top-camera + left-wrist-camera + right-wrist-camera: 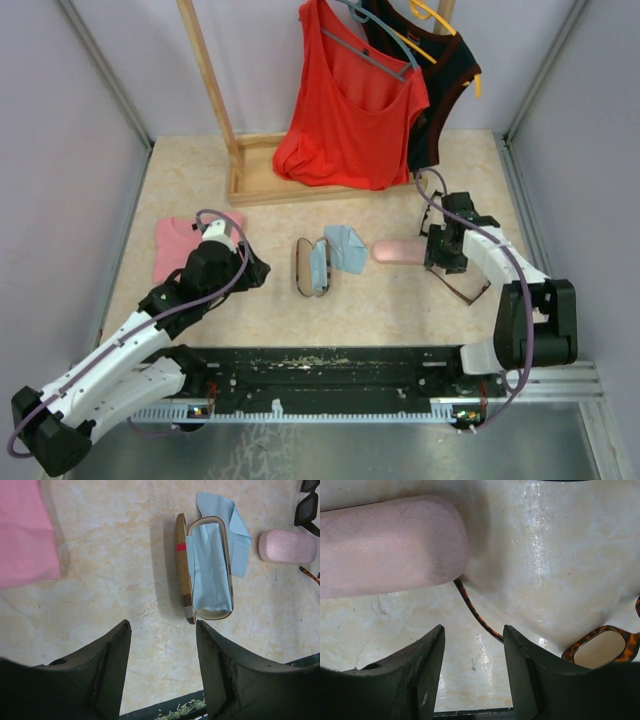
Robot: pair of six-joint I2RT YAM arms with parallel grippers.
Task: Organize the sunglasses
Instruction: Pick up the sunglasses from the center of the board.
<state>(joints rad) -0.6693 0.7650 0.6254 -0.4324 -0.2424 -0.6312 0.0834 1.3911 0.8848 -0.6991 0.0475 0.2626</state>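
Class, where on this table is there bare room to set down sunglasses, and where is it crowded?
Bare: between the pink garment and the open plaid case; also the near strip in front of the pink case. Crowded: around the right gripper, beside the tortoiseshell sunglasses.

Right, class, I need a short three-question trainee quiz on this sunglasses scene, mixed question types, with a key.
1. True or false: the brown plaid case lies open with a blue cloth inside.
2. The right gripper is: A) shut on a case; B) open over an arm of the reddish-brown sunglasses; C) out of view.
3. Fill in: in the top view, the pink case lies closed to the ___ of the plaid case.
Key: 1 true; 2 B; 3 right.
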